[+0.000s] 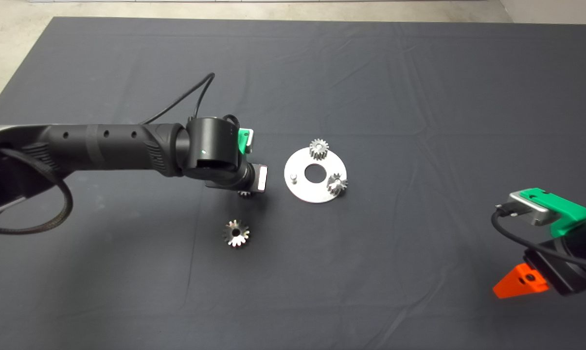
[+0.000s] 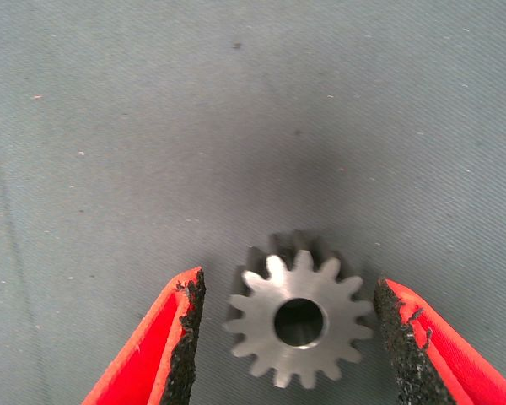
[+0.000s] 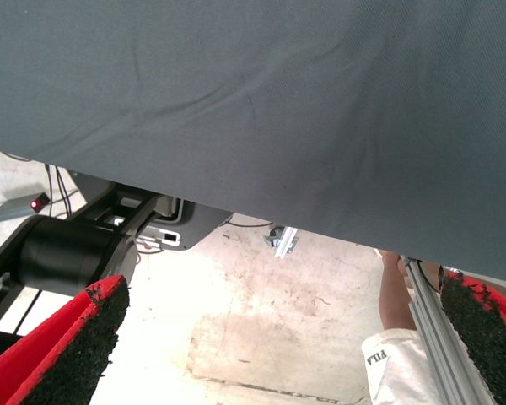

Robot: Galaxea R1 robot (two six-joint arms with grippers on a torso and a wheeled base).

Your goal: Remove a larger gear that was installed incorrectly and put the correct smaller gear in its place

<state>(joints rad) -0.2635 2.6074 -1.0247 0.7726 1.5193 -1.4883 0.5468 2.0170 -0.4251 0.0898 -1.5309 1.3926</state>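
The smaller gear [image 2: 299, 319] lies flat on the mat, bore up, between the red fingers [image 2: 175, 337] of my left gripper [image 2: 288, 287]. The gripper is open, with a small gap on each side of the gear. In the head view this gear [image 1: 244, 194] peeks out from under the left wrist, just left of the round silver plate [image 1: 306, 192]. The larger gear [image 1: 236, 233], with long pointed teeth, lies alone on the mat nearer the front edge. My right gripper [image 3: 278, 354] is parked open at the mat's lower right edge.
On the plate stand two small gears [image 1: 319, 148] [image 1: 337, 184], a bare peg [image 1: 294, 178] and a central hole. In the right wrist view I see the mat's edge, the floor, the robot's base and a person's leg [image 3: 392, 337].
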